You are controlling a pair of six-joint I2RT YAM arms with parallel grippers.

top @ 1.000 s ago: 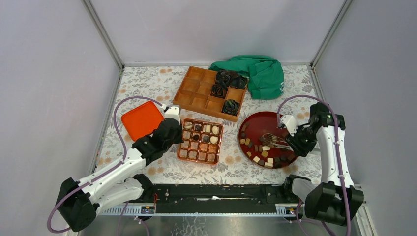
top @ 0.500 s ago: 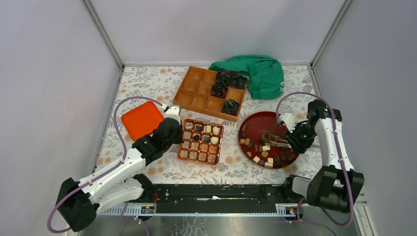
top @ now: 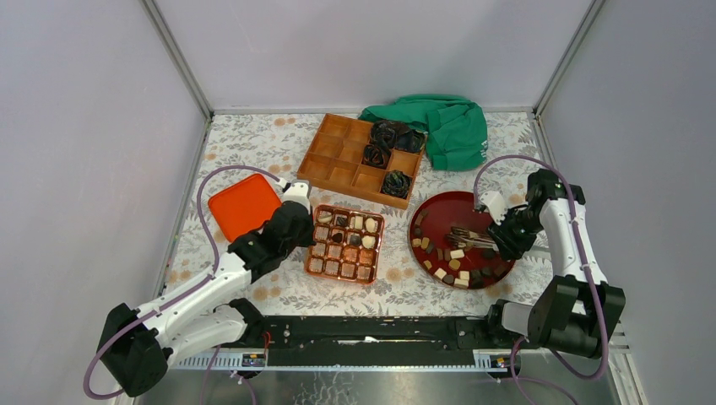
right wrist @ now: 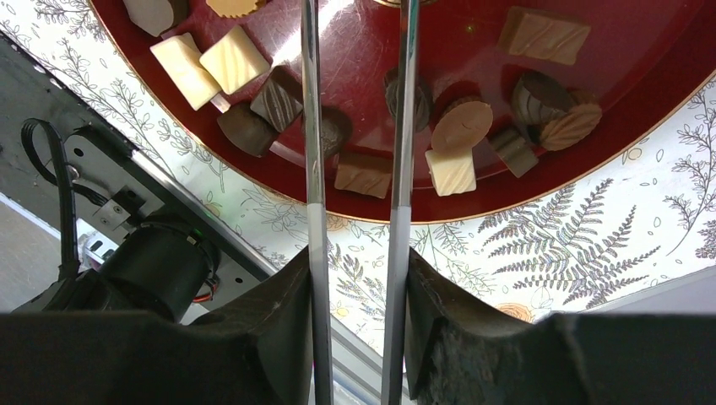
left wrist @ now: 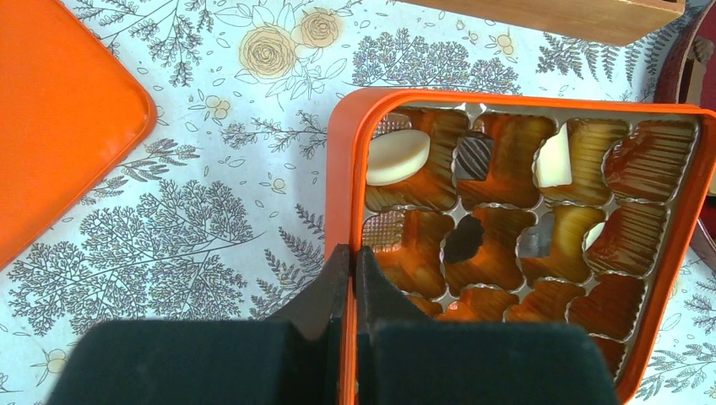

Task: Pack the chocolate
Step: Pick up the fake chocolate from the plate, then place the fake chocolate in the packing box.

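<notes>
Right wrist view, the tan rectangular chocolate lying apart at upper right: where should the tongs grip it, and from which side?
Pinch the tan block across its two long flat sides, mid-length, coming down from above with the tongs turned to match its tilt. It lies flat on the red plate with bare plate around it, so both tips should fit.
</notes>
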